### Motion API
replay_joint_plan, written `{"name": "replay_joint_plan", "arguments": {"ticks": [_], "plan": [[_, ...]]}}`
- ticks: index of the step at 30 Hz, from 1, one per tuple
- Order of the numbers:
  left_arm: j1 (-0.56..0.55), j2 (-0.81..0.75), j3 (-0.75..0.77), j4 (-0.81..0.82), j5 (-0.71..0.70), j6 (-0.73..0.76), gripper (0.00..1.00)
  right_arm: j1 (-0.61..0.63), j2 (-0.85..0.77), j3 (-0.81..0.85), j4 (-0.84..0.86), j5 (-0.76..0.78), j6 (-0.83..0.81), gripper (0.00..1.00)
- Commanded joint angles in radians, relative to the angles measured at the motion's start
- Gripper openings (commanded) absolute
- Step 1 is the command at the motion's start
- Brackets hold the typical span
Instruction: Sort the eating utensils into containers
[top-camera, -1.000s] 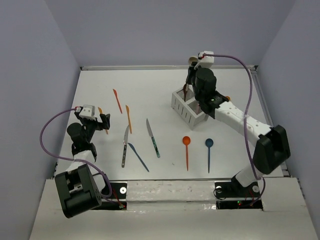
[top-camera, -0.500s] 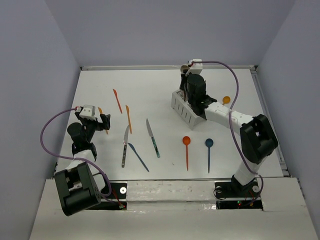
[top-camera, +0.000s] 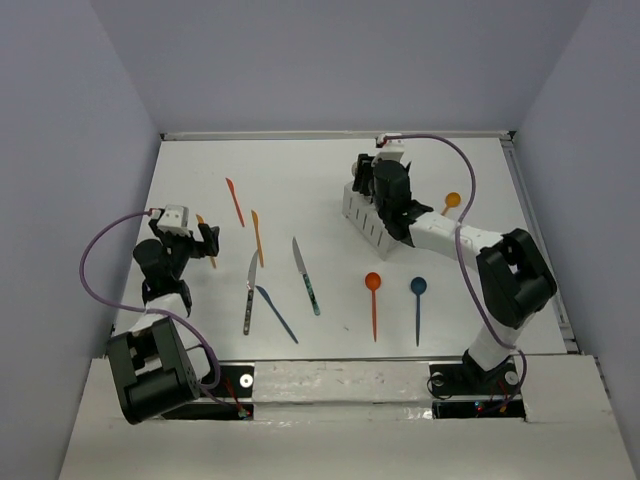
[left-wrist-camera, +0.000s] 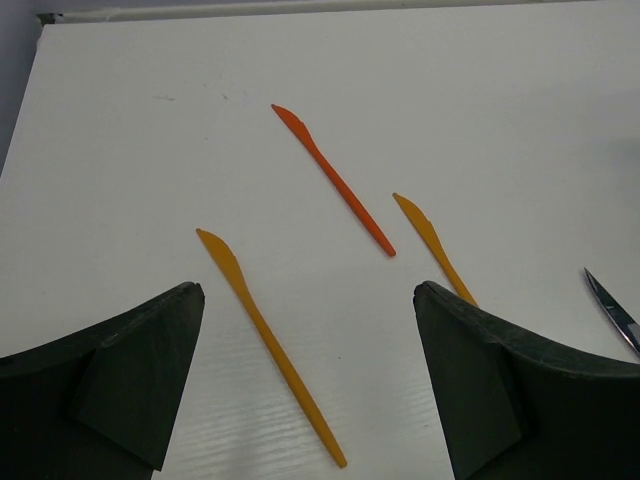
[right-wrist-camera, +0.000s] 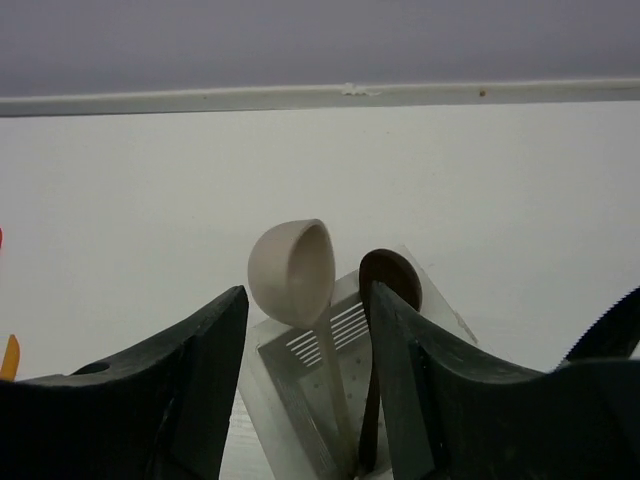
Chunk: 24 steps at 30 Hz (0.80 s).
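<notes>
A white slatted caddy (top-camera: 378, 222) stands at the back right. My right gripper (top-camera: 368, 180) hangs low over its far compartment (right-wrist-camera: 300, 395). Its jaws are open around a beige spoon (right-wrist-camera: 292, 270) and a dark brown spoon (right-wrist-camera: 391, 278), both standing bowl-up in that compartment. My left gripper (top-camera: 192, 243) is open and empty, low over an orange knife (left-wrist-camera: 268, 340) lying between its fingers. A red-orange knife (left-wrist-camera: 335, 180) and another orange knife (left-wrist-camera: 432, 245) lie beyond. Two silver-bladed knives (top-camera: 249, 290) (top-camera: 306, 275), a blue knife (top-camera: 276, 313), an orange spoon (top-camera: 373, 300) and a blue spoon (top-camera: 418, 305) lie mid-table.
One more orange spoon (top-camera: 450, 203) lies to the right of the caddy. Grey walls close the table on three sides, with a raised rim (top-camera: 330, 134) along the back edge. A purple cable runs along each arm.
My right gripper has dropped from above the caddy's far end to low over it, lowering the beige spoon into the compartment. This uncovered the orange spoon at the right. The left arm barely moved.
</notes>
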Motion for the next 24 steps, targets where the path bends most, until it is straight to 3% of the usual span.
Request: {"name": "replay_joint_plan", "arguments": {"ticks": [1,7,13,17,24], "plan": [[-0.01,0.039,0.177,-0.128,-0.113,-0.016,0.94,0.002,-0.13,0.027,-0.035,0.015,-0.022,0.6],[-0.183,0.191,0.544,-0.555,-0.396,0.123,0.88,0.002,-0.185,0.071,-0.174,-0.004,0.002,0.61],[-0.174,0.381,0.774,-0.926,-0.468,0.197,0.83,0.002,-0.245,0.064,-0.311,-0.063,0.075,0.6],[-0.169,0.542,0.869,-1.159,-0.408,0.243,0.73,0.002,-0.251,0.068,-0.403,-0.089,0.125,0.6],[-0.175,0.592,0.869,-1.175,-0.419,0.216,0.72,0.002,-0.262,0.01,-0.414,-0.092,0.14,0.6]]}}
